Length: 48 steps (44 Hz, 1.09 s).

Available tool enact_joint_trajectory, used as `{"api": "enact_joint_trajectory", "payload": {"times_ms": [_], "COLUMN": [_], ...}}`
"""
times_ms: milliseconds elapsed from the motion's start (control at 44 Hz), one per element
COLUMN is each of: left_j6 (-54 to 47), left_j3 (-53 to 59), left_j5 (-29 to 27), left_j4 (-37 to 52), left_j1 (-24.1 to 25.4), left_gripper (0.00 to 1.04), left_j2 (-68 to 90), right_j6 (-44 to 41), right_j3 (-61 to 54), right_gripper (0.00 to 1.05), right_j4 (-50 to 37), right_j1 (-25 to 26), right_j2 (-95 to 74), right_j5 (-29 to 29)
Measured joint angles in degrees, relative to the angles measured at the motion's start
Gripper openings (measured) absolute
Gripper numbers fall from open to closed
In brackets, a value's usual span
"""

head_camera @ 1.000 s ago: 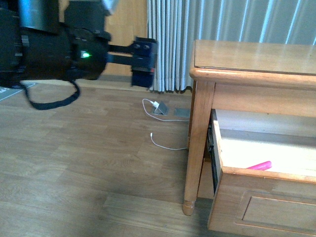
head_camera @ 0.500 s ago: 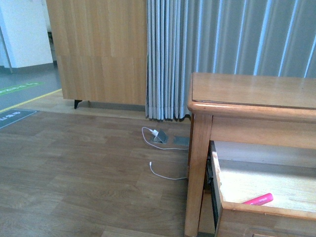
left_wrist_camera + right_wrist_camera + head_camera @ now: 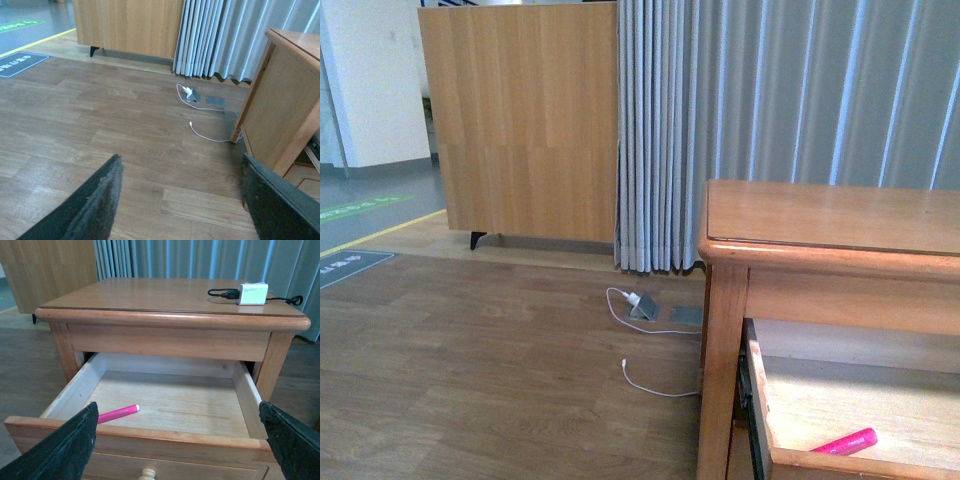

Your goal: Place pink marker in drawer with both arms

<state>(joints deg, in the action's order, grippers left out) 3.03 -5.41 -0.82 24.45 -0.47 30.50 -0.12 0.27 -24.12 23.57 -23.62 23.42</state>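
Note:
The pink marker (image 3: 118, 413) lies flat on the pale bottom of the pulled-out wooden drawer (image 3: 165, 437), near its front corner. In the front view the pink marker (image 3: 845, 441) shows at the lower right inside the drawer (image 3: 790, 462). My right gripper (image 3: 180, 432) hangs open in front of the drawer's front edge, its fingers (image 3: 67, 452) wide apart and holding nothing. Beside the table, my left gripper (image 3: 182, 200) is open over bare floor, fingers (image 3: 92, 207) spread. Neither arm shows in the front view.
The drawer belongs to a wooden side table (image 3: 170, 302) with a white charger and black cable (image 3: 252, 293) on top. A white cable and grey floor box (image 3: 645, 305) lie by the grey curtain (image 3: 780, 120). A wooden cabinet (image 3: 520, 120) stands at the back.
The left arm, which filled the upper left of the front view a second ago, has left that view. The front camera has tilted upward, so the table and drawer sit lower.

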Motion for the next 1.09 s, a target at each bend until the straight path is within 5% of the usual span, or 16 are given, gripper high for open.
{"api": "enact_joint_trajectory", "payload": {"times_ms": [318, 955, 1091], "left_j6": [-2.43, -2.64, -2.69], "left_j3": [3.08, 4.11, 4.09], "left_j5": [0.68, 0.81, 0.83], "left_j4": [-5.09, -14.34, -23.98], "left_j1": [0.31, 0.31, 0.31], "left_gripper": [0.05, 0.04, 0.04], "left_j2": [-8.72, -20.61, -29.59], "right_j6": [0.00, 0.00, 0.00], "right_j3": [0.00, 0.00, 0.00], "right_gripper": [0.96, 0.96, 0.96], "right_j4": [0.00, 0.00, 0.00], "right_j1": [0.00, 0.00, 0.00], "right_j2": [0.00, 0.00, 0.00], "right_j5": [0.00, 0.00, -0.04]}}
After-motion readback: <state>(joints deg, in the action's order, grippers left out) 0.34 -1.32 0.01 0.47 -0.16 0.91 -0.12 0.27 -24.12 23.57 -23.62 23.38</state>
